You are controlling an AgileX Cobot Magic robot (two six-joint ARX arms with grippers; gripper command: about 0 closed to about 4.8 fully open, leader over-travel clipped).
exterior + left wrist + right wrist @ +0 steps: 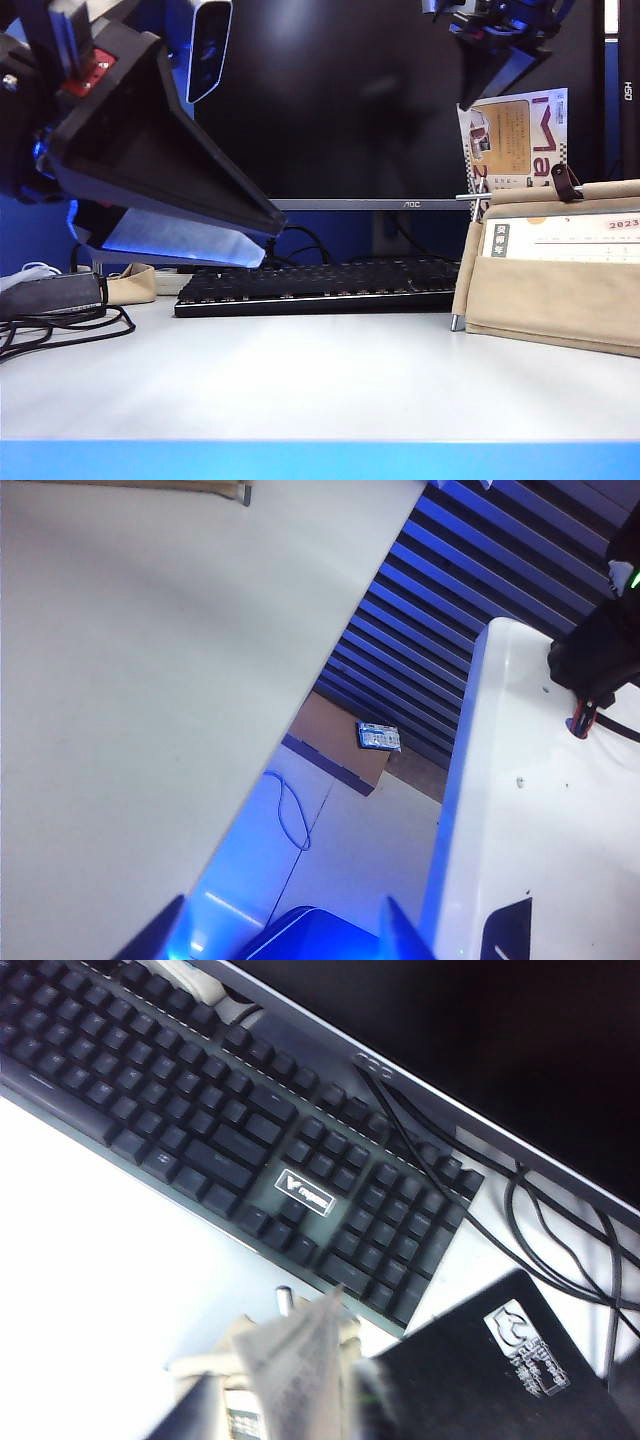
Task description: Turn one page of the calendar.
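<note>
The right gripper (478, 95) is closing around the top of the page (520, 135), which stands up above the calendar (555, 275). The left gripper (245, 235) hangs half open, far from the calendar, past the keyboard (320, 285)

The left gripper (283, 932) hangs over the edge of the white table (150, 680), its blue fingertips (160, 938) apart; beyond the table edge is a floor cable (290, 815).
</note>
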